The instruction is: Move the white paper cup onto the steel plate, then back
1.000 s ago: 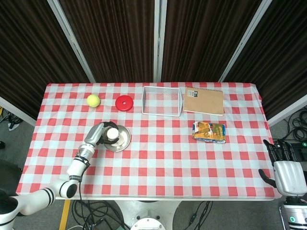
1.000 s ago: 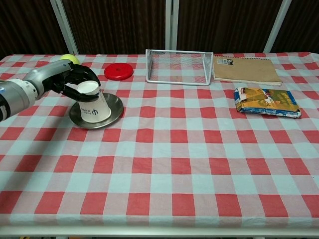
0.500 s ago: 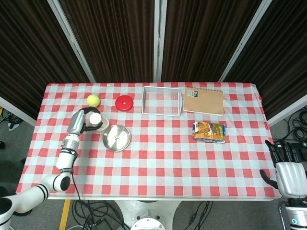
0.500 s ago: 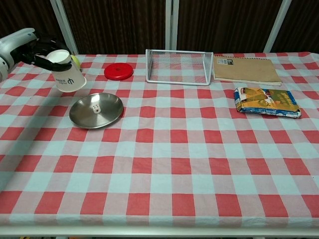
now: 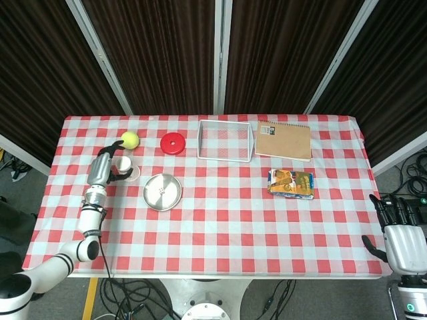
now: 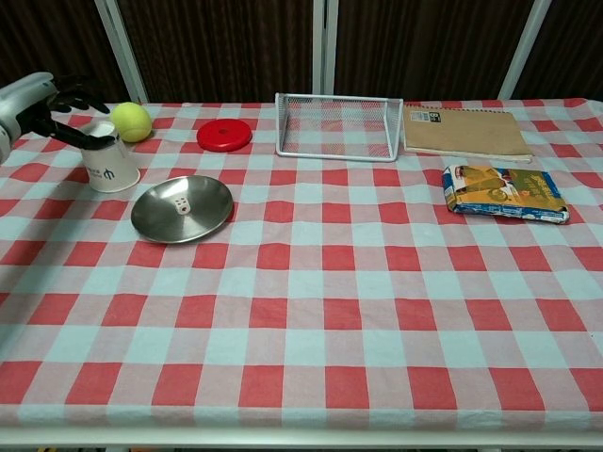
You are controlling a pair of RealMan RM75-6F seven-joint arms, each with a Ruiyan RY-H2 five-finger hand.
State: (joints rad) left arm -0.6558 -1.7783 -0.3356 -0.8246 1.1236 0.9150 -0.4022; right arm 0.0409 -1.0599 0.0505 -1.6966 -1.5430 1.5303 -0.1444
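Note:
The white paper cup (image 5: 125, 167) (image 6: 110, 163) stands on the checked cloth, wide end down, left of the steel plate (image 5: 162, 192) (image 6: 182, 207), which has a small white die on it. My left hand (image 5: 105, 167) (image 6: 58, 102) is at the cup's left side and top. Its fingers (image 6: 83, 94) are spread, and the cup rests on the table by itself. My right hand (image 5: 399, 235) hangs beyond the table's front right corner with its fingers apart and nothing in it; the chest view does not show it.
A yellow tennis ball (image 5: 129, 139) (image 6: 131, 121) lies just behind the cup. Along the back are a red disc (image 5: 173, 143) (image 6: 224, 135), a white wire rack (image 5: 225, 139) (image 6: 339, 124) and a brown notebook (image 5: 284, 140) (image 6: 465, 132). A snack packet (image 5: 291, 183) (image 6: 505, 193) lies right of centre.
My left hand lifted the cup off the steel plate, carried it left and back, and set it on the cloth. Its fingers have spread. The right hand has barely moved.

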